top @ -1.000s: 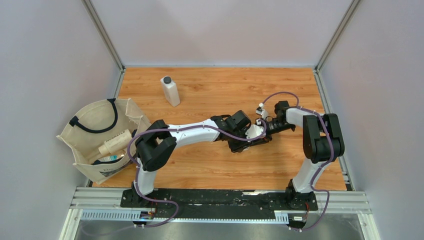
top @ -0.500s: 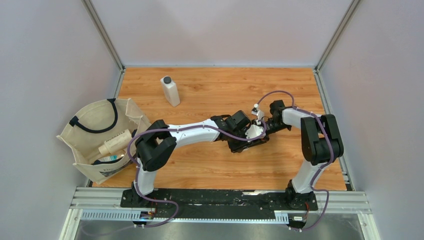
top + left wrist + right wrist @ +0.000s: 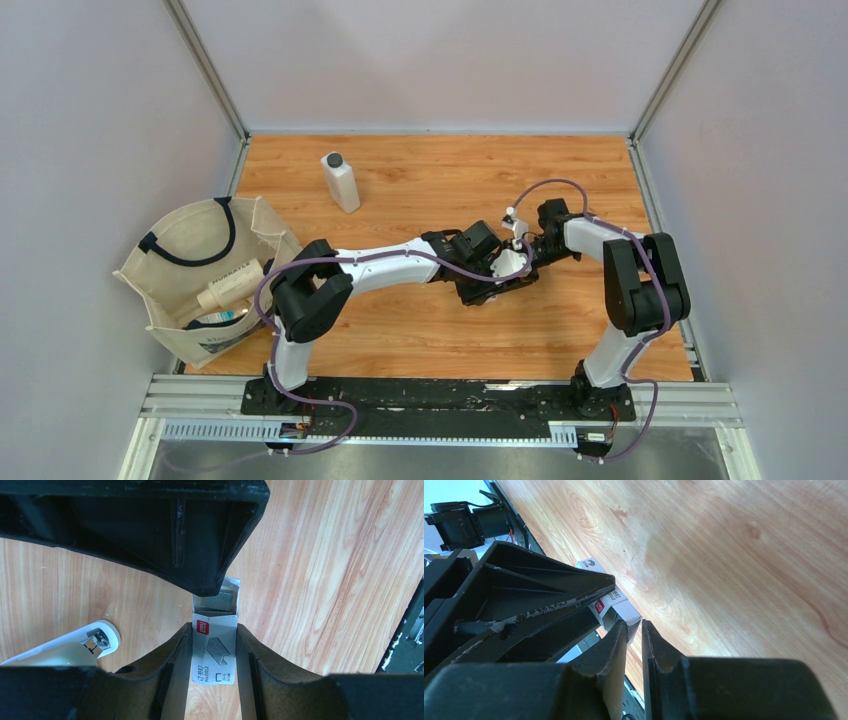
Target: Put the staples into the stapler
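The staples box (image 3: 214,647), small and white with a red logo and a staple drawing, sits clamped between the pads of my left gripper (image 3: 213,630), just above the wood. Its far end is open and grey staples (image 3: 216,602) show inside. My right gripper (image 3: 635,624) comes in from the opposite side. Its jaws are nearly together, and a corner of the box's open end (image 3: 633,616) lies in the slit between the tips. The white stapler (image 3: 75,645) lies on the table beside the left gripper. In the top view both grippers meet at the box at mid-table.
A white bottle (image 3: 341,182) with a dark cap stands at the back left. A canvas tote bag (image 3: 205,275) with items inside sits at the left table edge. Side walls close in the wooden table (image 3: 430,340), and a metal rail (image 3: 440,405) runs along the front.
The right arm has barely moved, with its gripper still at the box in the left gripper, and its jaws have narrowed. The left arm and box have stayed put.
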Available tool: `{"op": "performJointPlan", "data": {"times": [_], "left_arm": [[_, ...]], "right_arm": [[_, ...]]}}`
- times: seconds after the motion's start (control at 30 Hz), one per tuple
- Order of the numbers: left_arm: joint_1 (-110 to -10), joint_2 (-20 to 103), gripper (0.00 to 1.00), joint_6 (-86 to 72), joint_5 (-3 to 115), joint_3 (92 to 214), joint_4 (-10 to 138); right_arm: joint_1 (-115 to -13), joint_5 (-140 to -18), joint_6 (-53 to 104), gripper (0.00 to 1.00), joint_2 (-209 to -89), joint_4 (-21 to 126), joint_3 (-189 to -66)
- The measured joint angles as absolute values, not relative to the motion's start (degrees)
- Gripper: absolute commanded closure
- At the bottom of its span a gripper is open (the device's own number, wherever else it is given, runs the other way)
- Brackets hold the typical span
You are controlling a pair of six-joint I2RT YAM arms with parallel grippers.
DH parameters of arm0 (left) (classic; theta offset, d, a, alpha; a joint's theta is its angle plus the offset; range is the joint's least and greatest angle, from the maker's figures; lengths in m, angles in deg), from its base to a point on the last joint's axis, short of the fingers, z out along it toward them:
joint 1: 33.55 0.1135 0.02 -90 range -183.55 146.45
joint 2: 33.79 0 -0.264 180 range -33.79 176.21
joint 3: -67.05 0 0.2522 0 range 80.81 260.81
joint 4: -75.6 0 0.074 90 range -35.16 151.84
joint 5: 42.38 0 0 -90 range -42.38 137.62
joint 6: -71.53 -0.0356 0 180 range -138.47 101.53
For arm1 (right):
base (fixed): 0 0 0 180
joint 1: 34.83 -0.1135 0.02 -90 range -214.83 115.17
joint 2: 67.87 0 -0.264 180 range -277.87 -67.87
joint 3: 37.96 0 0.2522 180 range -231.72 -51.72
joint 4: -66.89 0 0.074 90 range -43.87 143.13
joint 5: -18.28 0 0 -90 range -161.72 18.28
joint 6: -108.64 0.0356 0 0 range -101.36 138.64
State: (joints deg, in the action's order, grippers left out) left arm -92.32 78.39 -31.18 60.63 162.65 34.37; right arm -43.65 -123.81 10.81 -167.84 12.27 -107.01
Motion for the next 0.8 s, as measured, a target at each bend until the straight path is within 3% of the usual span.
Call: {"op": "performJointPlan", "data": {"times": [0.2, 0.8], "left_arm": [[-92.32, 78.39, 0.55, -31.18, 60.61, 162.94, 34.20], [-92.29, 78.39, 0.55, -31.22, 60.61, 163.15, 34.15]], "right_arm": [[-43.67, -122.41, 11.18, 0.89, -167.66, 12.75, -106.84], [-43.67, -119.99, 11.31, 0.94, -165.89, 13.12, -106.84]]}}
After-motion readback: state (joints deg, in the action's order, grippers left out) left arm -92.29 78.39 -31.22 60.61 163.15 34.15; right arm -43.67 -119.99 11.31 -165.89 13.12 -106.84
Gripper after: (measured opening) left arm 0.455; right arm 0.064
